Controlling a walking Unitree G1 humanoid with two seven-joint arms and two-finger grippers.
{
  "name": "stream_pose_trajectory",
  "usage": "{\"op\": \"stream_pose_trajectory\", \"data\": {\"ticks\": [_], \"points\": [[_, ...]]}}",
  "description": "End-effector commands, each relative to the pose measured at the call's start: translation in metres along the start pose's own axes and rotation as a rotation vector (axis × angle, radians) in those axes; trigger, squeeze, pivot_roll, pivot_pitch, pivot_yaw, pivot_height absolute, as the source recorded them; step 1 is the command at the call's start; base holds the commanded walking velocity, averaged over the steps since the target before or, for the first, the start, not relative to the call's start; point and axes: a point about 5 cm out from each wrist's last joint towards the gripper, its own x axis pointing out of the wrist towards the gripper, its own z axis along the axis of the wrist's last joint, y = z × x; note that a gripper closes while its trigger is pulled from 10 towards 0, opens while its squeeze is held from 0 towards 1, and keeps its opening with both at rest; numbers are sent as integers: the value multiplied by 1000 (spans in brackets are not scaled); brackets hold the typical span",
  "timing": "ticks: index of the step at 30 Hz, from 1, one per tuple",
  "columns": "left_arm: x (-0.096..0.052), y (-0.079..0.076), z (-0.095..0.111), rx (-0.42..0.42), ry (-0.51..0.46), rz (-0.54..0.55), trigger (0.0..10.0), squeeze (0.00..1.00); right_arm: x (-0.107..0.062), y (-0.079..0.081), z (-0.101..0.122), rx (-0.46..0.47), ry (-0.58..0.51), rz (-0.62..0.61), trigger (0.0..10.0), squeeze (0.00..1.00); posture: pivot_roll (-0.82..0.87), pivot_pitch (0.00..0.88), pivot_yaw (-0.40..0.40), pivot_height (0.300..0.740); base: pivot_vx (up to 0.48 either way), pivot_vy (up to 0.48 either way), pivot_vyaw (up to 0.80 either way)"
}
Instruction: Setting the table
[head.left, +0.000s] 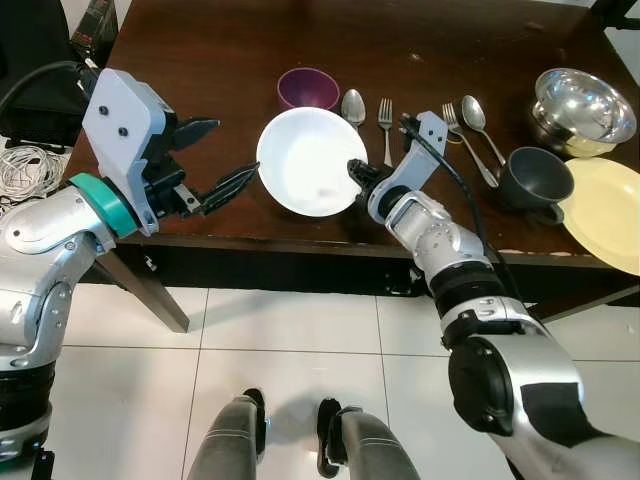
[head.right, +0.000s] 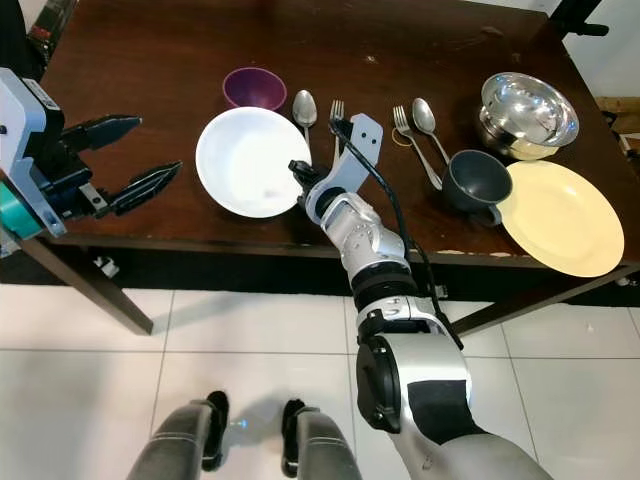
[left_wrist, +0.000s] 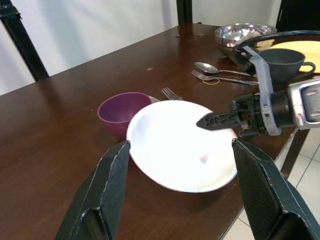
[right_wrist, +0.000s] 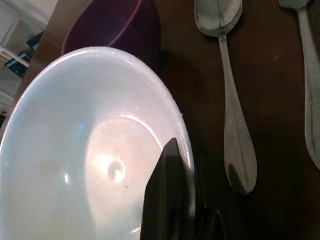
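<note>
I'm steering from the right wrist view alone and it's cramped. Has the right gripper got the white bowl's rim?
Observer: Yes, the right gripper is closed on the right rim of the white bowl.
Operator: Where's the left gripper?
Observer: The left gripper hangs open off the bowl's left side, not touching it.
Operator: What's further right on the table?
Observer: A second fork and spoon, a grey cup, a yellow plate and a steel bowl.

light: bright, even | glare: white bowl (right_wrist: 90, 150), steel bowl (head.left: 583, 105) | focus: sharp | edges: wide-angle distortion
</note>
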Motion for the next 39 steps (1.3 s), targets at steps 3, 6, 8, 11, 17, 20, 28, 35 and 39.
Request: {"op": "stream_pose_trajectory", "data": {"ticks": [3, 6, 8, 11, 17, 20, 28, 35, 39], "points": [[0, -7, -5, -19, 18, -14, 10000, 0, 0, -5, -4, -24, 24, -20, 10000, 0, 157, 173, -57, 740, 0, 0, 0], [2, -8, -6, -23, 18, -17, 10000, 0, 0, -2, -4, -40, 28, 6, 10000, 157, 154, 171, -56, 740, 0, 0, 0], [2, -8, -6, -23, 18, -17, 10000, 0, 0, -2, -4, -40, 28, 6, 10000, 157, 154, 171, -56, 740, 0, 0, 0], [3, -8, -6, -24, 16, -18, 10000, 0, 0, -2, -4, -65, 29, 12, 10000, 1000, 150, 165, -56, 740, 0, 0, 0], [3, -8, -7, -25, 16, -18, 10000, 0, -1, -1, -3, -74, 28, 32, 10000, 1000, 144, 162, -57, 740, 0, 0, 0], [4, -9, -8, -29, 15, -17, 10000, 0, -2, -3, 0, -80, 11, 29, 10000, 1000, 141, 156, -56, 740, 0, 0, 0], [6, -10, -8, -32, 10, -18, 10000, 0, -4, -1, 16, -79, -85, 68, 10000, 0, 140, 151, -55, 740, 0, 0, 0], [8, -12, -9, -37, 8, -21, 10000, 0, -12, 2, 33, -135, -163, 99, 10000, 0, 137, 142, -49, 740, 0, 0, 0], [19, -16, -21, -53, 27, 32, 10000, 0, -39, 1, 51, -393, -318, 90, 10000, 0, 125, 134, -31, 740, 0, 0, 0]]}}
